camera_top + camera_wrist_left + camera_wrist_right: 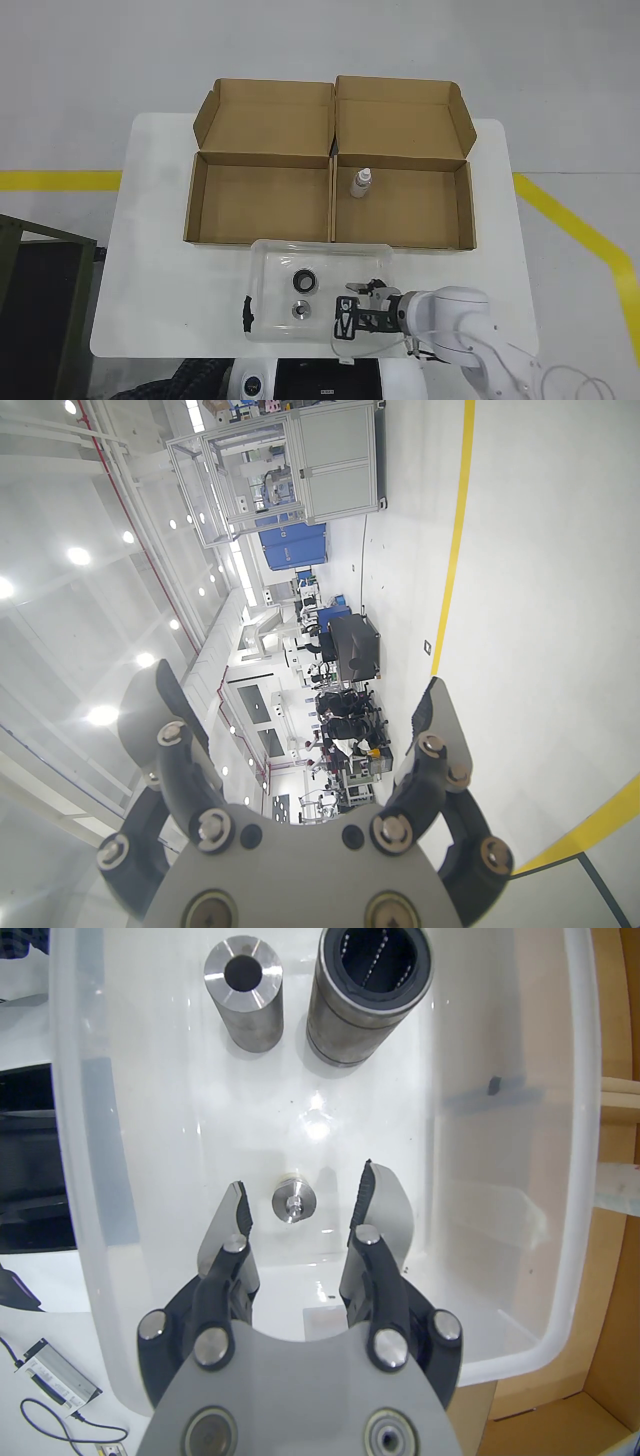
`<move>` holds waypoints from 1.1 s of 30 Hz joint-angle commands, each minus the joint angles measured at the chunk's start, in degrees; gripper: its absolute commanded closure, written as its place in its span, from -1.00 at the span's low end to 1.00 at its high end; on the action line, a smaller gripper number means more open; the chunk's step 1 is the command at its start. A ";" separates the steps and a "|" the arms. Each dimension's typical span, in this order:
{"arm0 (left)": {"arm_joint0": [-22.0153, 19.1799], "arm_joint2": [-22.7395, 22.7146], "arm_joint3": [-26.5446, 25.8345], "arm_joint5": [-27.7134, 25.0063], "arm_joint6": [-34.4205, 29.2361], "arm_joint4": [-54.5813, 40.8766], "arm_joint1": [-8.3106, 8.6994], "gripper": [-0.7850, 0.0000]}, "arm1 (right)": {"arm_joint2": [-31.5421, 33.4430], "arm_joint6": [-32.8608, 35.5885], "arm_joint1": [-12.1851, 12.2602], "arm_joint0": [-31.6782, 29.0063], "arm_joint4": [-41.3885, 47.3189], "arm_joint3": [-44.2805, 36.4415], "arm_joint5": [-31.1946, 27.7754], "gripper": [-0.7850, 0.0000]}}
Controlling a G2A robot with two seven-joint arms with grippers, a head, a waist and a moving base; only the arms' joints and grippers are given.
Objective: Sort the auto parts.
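Our right hand point(304, 1180) hangs half open astride the small steel fitting point(294, 1203) in the clear bin point(565, 1208). Smooth and tapered, it may slip from us on closing.

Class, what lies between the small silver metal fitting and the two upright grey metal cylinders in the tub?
Only bare floor of the clear plastic tub, seen in the right wrist view.
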 commanded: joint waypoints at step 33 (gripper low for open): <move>0.00 0.00 0.00 0.00 0.00 0.00 0.00 -1.00 | -4.07 2.19 1.00 5.05 6.63 0.88 2.13 1.00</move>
